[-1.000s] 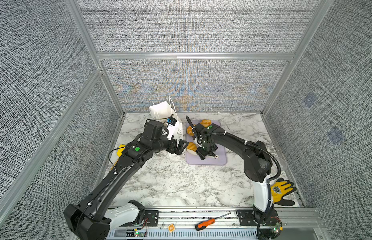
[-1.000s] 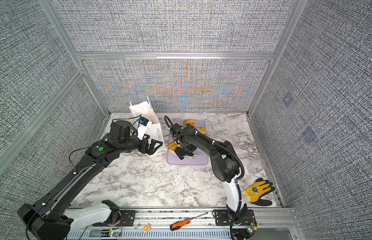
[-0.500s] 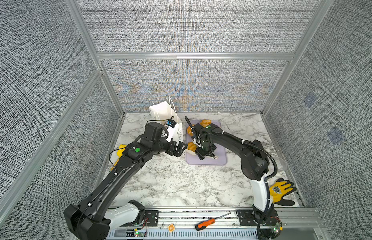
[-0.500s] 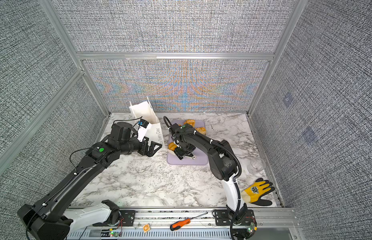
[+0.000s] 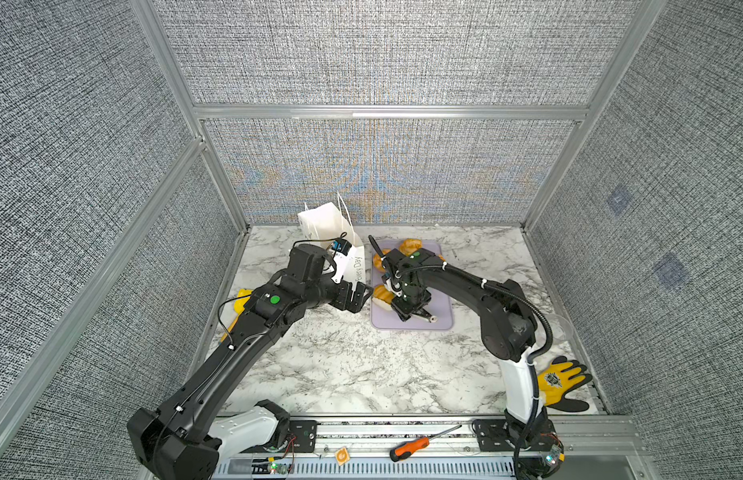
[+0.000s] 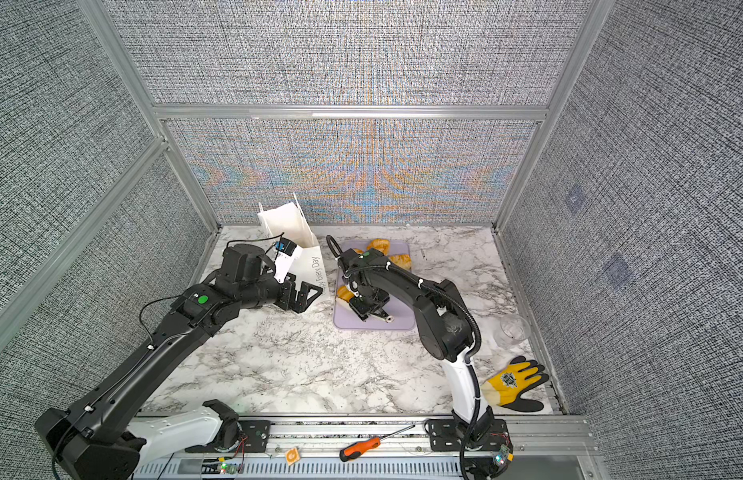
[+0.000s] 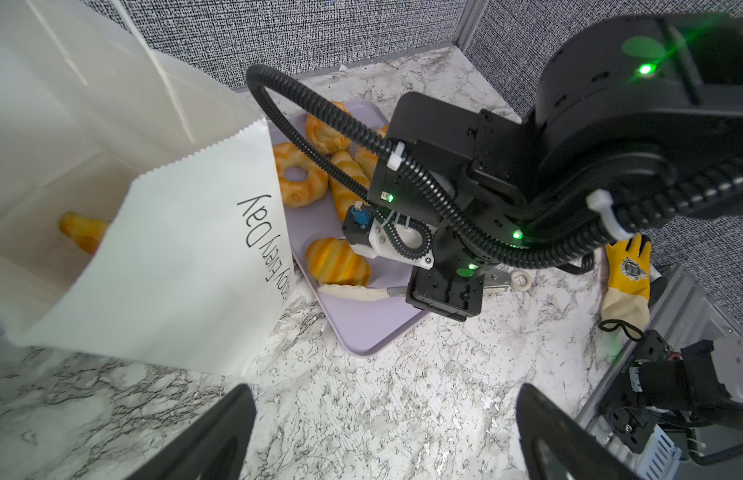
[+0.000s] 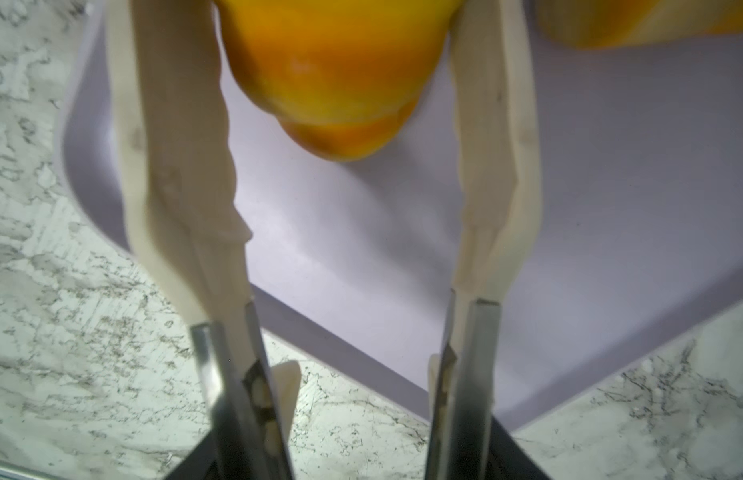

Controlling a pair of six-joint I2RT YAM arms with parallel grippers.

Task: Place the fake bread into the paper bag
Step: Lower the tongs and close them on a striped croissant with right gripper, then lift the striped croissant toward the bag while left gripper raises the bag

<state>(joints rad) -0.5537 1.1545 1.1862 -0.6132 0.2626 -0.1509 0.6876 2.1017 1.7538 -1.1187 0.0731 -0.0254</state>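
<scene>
The white paper bag (image 5: pixel 326 222) (image 6: pixel 284 222) leans at the back left, mouth open, with one fake bread piece (image 7: pixel 85 232) inside. More fake bread lies on a lavender tray (image 5: pixel 438 320) (image 7: pixel 361 332): a ring (image 7: pixel 299 178), a braided piece (image 7: pixel 324 133) and a striped roll (image 7: pixel 336 262) (image 5: pixel 381 292). My right gripper (image 5: pixel 385 297) (image 6: pixel 348 300) (image 8: pixel 332 41) is low over the tray's left edge. Its cream fingers (image 8: pixel 182 166) press both sides of that roll, which rests on the tray. My left gripper (image 5: pixel 359 297) (image 7: pixel 384 436) hovers open over bare marble beside the bag.
A yellow-and-black glove (image 5: pixel 563 384) lies at the front right by the right arm's base. A clear cup (image 6: pixel 515 328) stands near the right wall. An orange screwdriver (image 5: pixel 419 444) sits on the front rail. A yellow shovel (image 5: pixel 240 299) peeks out under the left arm.
My right gripper's fingers have closed in against the striped roll. The left arm has hardly moved and stays open.
</scene>
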